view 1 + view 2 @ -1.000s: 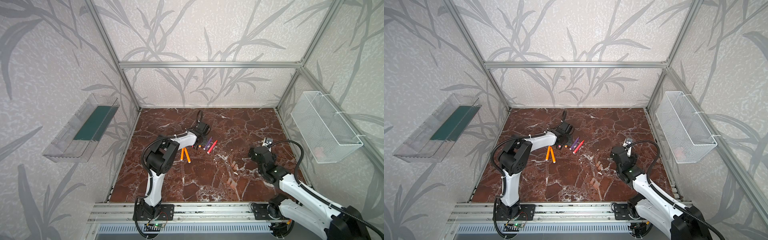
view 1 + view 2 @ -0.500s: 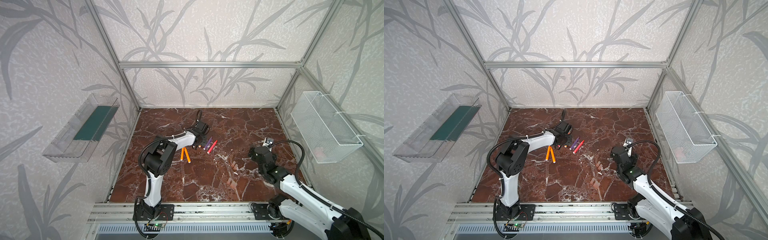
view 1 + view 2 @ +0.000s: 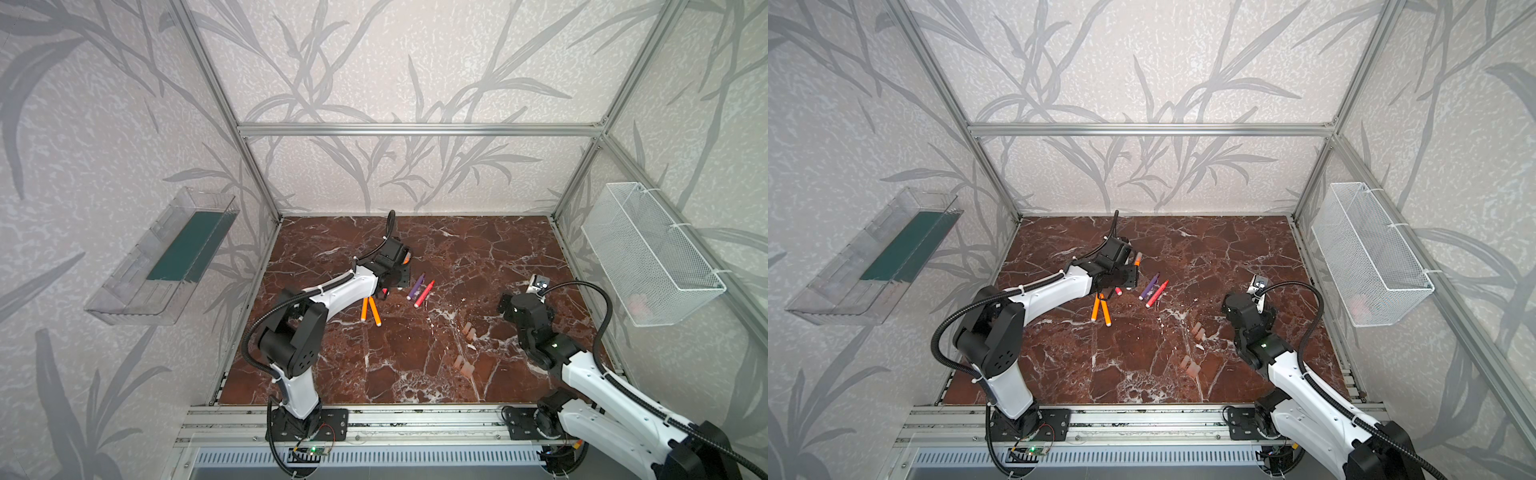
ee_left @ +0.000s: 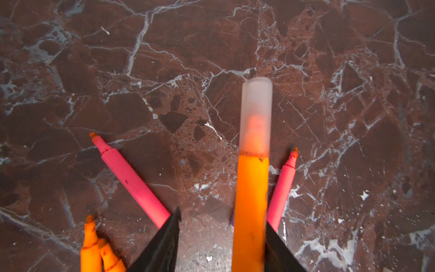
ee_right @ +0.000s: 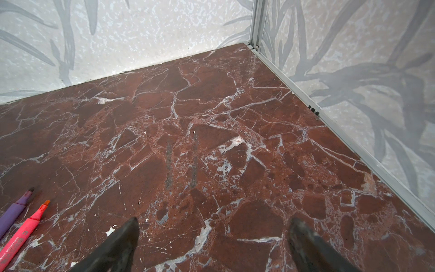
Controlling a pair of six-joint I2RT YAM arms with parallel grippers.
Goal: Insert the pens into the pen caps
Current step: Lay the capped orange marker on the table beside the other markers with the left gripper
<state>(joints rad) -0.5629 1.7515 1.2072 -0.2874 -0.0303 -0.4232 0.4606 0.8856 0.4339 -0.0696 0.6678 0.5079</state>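
Observation:
My left gripper (image 4: 222,221) is open over the marble. An orange pen (image 4: 251,200) with a frosted pen cap (image 4: 256,113) on its tip lies between the fingers, against one, with a clear gap to the other. In both top views this pen (image 3: 406,258) pokes out beyond the left gripper (image 3: 390,276). Two red-pink pens (image 4: 131,179) (image 4: 283,188) and two orange pens (image 4: 94,247) lie uncapped around it. A purple pen (image 3: 417,286) lies beside a red-pink one (image 3: 424,293). Loose pen caps (image 3: 469,331) (image 3: 463,365) sit in the middle. My right gripper (image 5: 213,226) is open and empty.
A white wire basket (image 3: 648,257) hangs on the right wall and a clear plastic tray (image 3: 166,257) on the left wall. Aluminium frame posts stand at the back corners. The right wall's rail (image 5: 353,146) runs close to my right gripper.
The left gripper's jaws have parted off the capped orange pen. The right arm has not moved.

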